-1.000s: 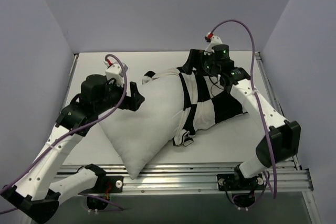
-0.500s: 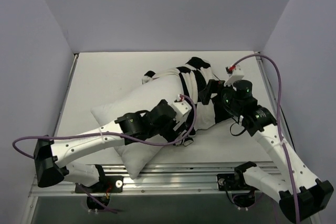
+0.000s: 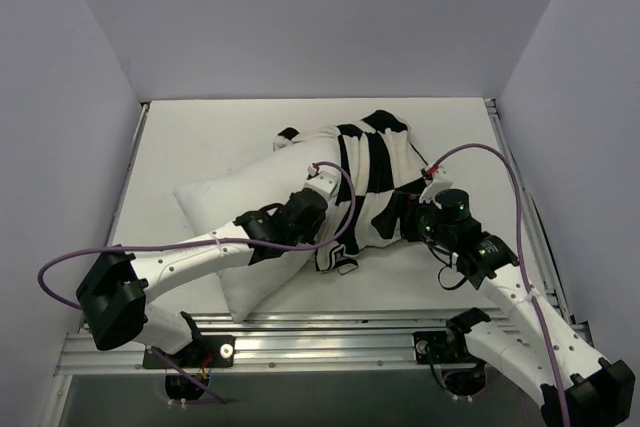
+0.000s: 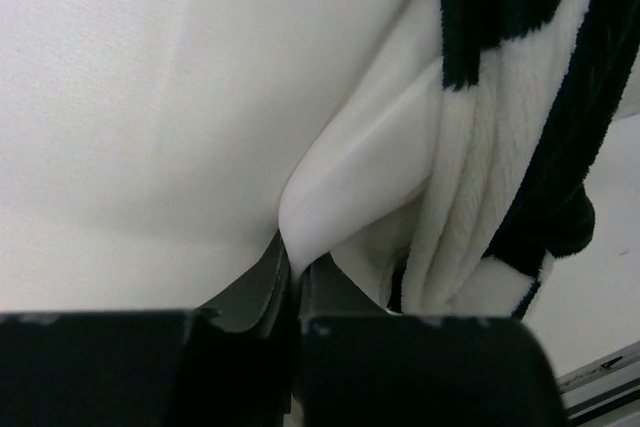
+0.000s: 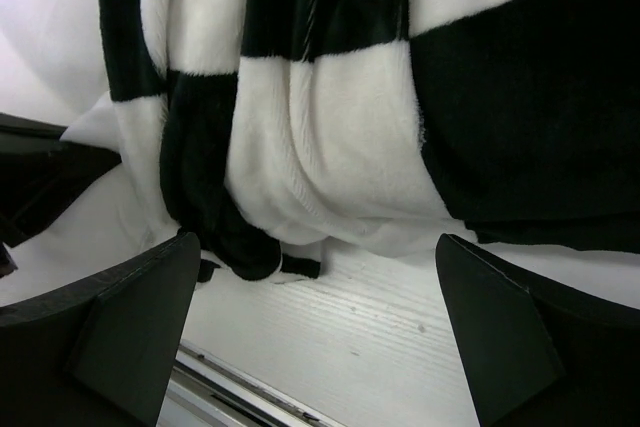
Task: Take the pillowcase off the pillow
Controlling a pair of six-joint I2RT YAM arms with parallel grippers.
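We're looking into a robot lab cell: plain walls [image 3: 300, 17] boxing a white table [image 3: 200, 137], arms [image 3: 190, 257] bolted on an aluminium rail [image 3: 330, 332].

White-shelled left arm [image 3: 190, 257] and right arm [image 3: 515, 342], black at the joints, each trail a looping purple cable [image 3: 41, 277] beyond the silver rail [image 3: 330, 332]; fingers [image 5: 130, 327] are black wedges.

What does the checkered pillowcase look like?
The pillowcase is soft, fuzzy fabric with big black and white squares. It sits bunched and wrinkled over the right end of the white pillow, leaving the rest bare. Its near edge droops in loose folds onto the table. The open right gripper waits beside it.
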